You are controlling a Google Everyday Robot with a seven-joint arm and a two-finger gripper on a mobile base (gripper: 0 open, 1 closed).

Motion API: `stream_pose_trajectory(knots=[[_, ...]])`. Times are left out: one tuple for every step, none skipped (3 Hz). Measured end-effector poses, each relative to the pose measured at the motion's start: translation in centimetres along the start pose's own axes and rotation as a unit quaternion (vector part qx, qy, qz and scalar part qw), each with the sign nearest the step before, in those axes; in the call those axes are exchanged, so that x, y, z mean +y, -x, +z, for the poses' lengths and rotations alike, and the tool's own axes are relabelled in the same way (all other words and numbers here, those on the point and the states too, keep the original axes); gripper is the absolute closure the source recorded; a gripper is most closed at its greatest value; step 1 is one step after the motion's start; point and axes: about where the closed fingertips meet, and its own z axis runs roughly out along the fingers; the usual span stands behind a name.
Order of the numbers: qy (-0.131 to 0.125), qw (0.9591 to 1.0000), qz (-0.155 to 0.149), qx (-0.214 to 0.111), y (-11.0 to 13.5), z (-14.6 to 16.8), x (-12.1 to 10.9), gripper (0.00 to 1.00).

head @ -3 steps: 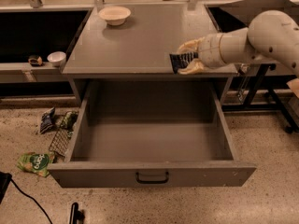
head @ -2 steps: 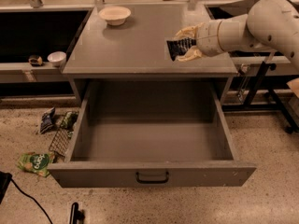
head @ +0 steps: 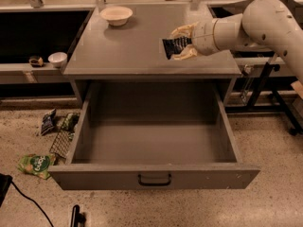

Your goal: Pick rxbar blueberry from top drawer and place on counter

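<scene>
My gripper (head: 179, 44) is over the right part of the grey counter (head: 128, 46), reaching in from the right on the white arm. Its pale fingers (head: 185, 31) are shut on the rxbar blueberry (head: 173, 46), a dark flat bar held on edge just above the counter surface. The top drawer (head: 151, 174) stands pulled fully open below, with its black pull handle (head: 154, 179) at the front. Its inside shows nothing but the grey bottom.
A white bowl (head: 116, 15) sits at the counter's back left. A small white cup (head: 57, 58) stands on the pale shelf at left. A green snack bag (head: 36, 164), a dark foil packet (head: 48, 122) and a wire rack (head: 61, 141) lie on the floor left of the drawer.
My gripper has moved left and farther back over the counter, carrying the bar with it. The drawer has stayed open.
</scene>
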Motion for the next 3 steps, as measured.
stream_pose_trajectory(knots=[[-0.034,0.9983,-0.014,-0.044,1.6,3.4,-3.3,1.00],[-0.079,0.9933,-0.022,-0.082,3.2,6.0,-7.4,1.00],[-0.105,0.9885,-0.016,-0.108,4.6,8.1,-9.9,1.00]])
